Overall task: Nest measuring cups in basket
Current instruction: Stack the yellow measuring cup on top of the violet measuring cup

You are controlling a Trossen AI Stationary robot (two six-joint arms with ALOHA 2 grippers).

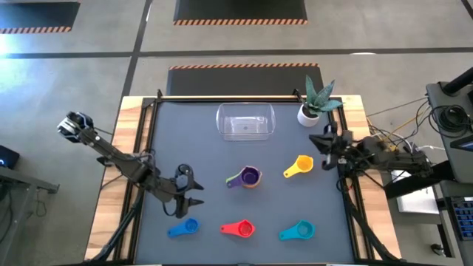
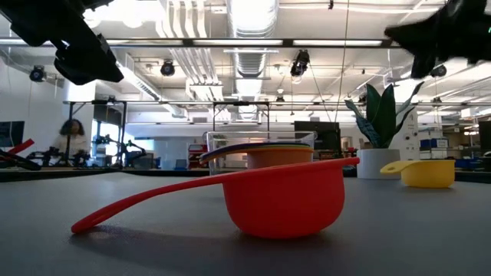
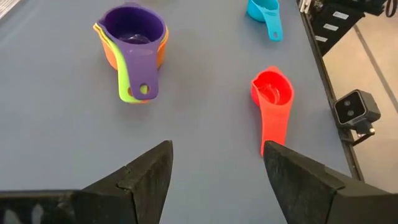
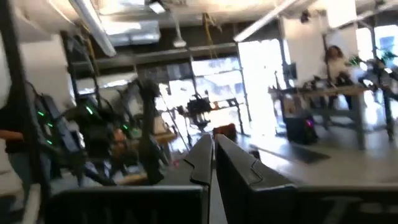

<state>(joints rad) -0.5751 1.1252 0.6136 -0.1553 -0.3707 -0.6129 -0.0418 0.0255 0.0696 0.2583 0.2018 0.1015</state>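
Note:
The clear basket [image 1: 245, 122] stands near the table's far edge, with nothing in it that I can see. The purple cup [image 1: 250, 176] sits nested in the green and orange cups at the table's middle [image 3: 134, 34]. The yellow cup [image 1: 299, 166], blue cup [image 1: 183, 227], red cup [image 1: 238, 229] [image 3: 272, 93] and teal cup [image 1: 297, 231] each rest alone on their bases. My left gripper [image 1: 196, 193] [image 3: 217, 165] hovers open left of the purple stack, above the blue cup. My right gripper [image 1: 322, 139] [image 4: 212, 152] is shut and raised near the yellow cup, pointing level at the room.
A white plant pot [image 1: 309, 114] with a spiky plant stands right of the basket, close to my right gripper. Bare grey mat lies between the cups. Wooden rails edge the table on the left and right. A person sits in the room beyond [image 2: 73, 136].

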